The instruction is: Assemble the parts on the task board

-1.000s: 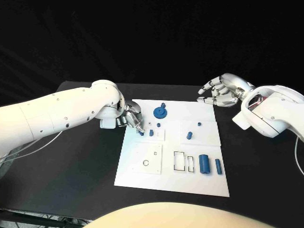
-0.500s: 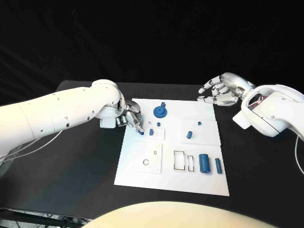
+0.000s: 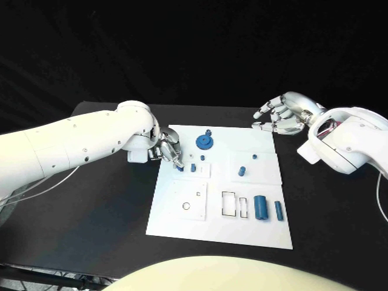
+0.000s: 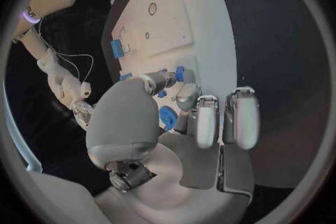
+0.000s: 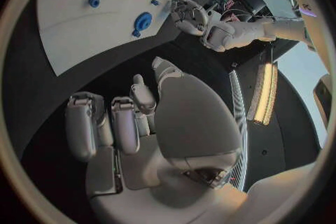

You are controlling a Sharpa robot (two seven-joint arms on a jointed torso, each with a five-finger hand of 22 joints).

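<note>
From the head view I have the left robot hand [image 3: 166, 150] down at the left side of the task board [image 3: 220, 230], fingertips closed round a small blue peg [image 3: 178, 168]; I judge it is being seated in a hole there, hence the steep downward reach. The right robot hand [image 3: 281, 115] hovers off the board's far right corner over the worktop [image 3: 89, 224], fingers curled in and holding nothing, probably parked clear. The blue gear [image 3: 205, 142], two cylinders [image 3: 260, 208] and other parts lie on the board.

My left wrist view shows fingertips [image 4: 162, 77] pinching the peg over the board.

In my right wrist view the curled fingers [image 5: 126, 123] enclose nothing.
</note>
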